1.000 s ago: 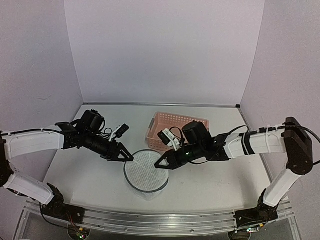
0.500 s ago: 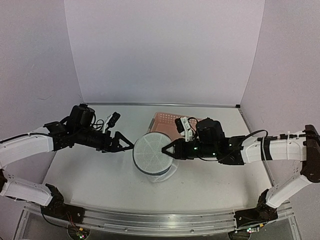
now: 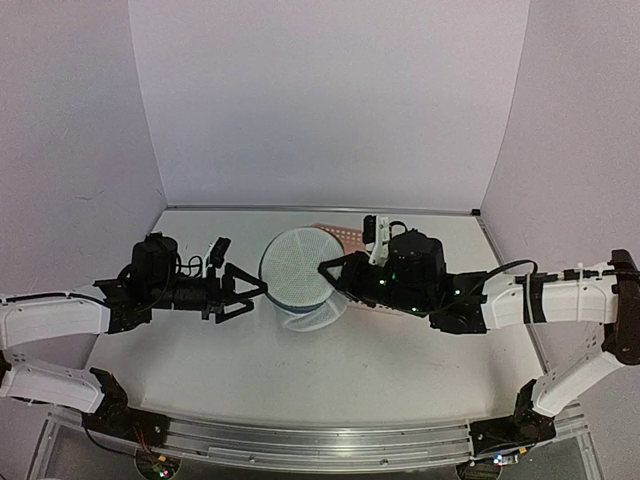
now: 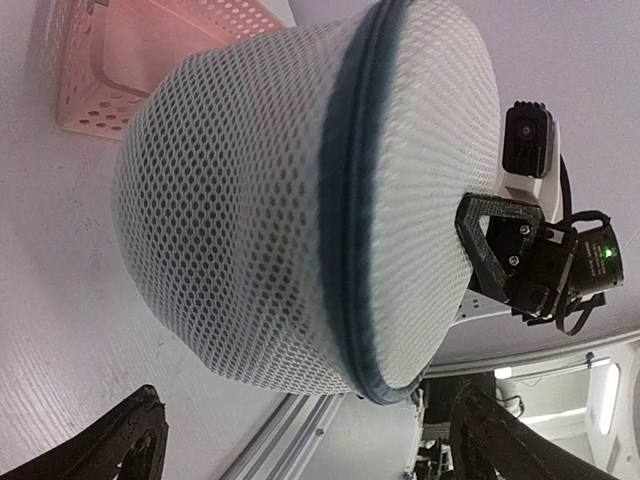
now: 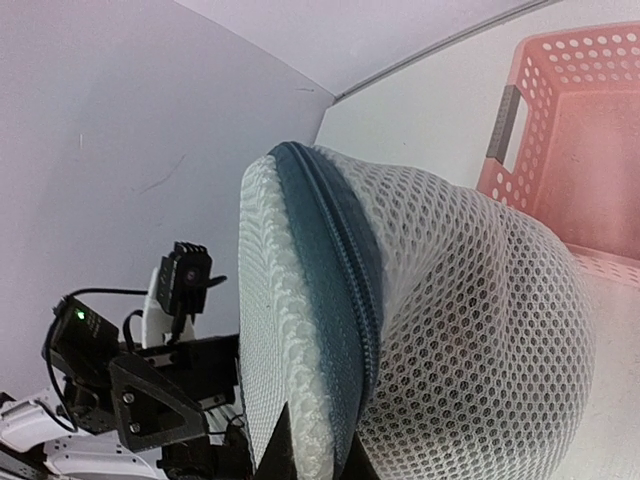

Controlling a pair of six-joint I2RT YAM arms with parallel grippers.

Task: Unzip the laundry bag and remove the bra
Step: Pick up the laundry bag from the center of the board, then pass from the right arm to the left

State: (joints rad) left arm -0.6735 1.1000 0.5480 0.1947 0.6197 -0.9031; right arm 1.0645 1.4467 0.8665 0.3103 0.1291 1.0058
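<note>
The laundry bag [image 3: 297, 268] is a white mesh cylinder with a dark zip rim, held up off the table and tilted, its round ribbed lid facing up toward the top camera. My right gripper [image 3: 328, 271] is shut on the rim at the bag's right side; in the right wrist view its fingers pinch the rim [image 5: 315, 455] beside the dark zip [image 5: 340, 270]. My left gripper [image 3: 252, 291] is open at the bag's left side, its fingers spread wide [image 4: 305, 425] short of the bag [image 4: 250, 200]. The bra is hidden.
A pink perforated basket [image 3: 350, 236] stands just behind the bag, also in the left wrist view [image 4: 150, 50] and the right wrist view [image 5: 585, 150]. White walls close in the back and both sides of the table.
The bag has risen from the table and moved toward the back, carried by my right gripper. My left gripper has followed alongside it and now stands open.
</note>
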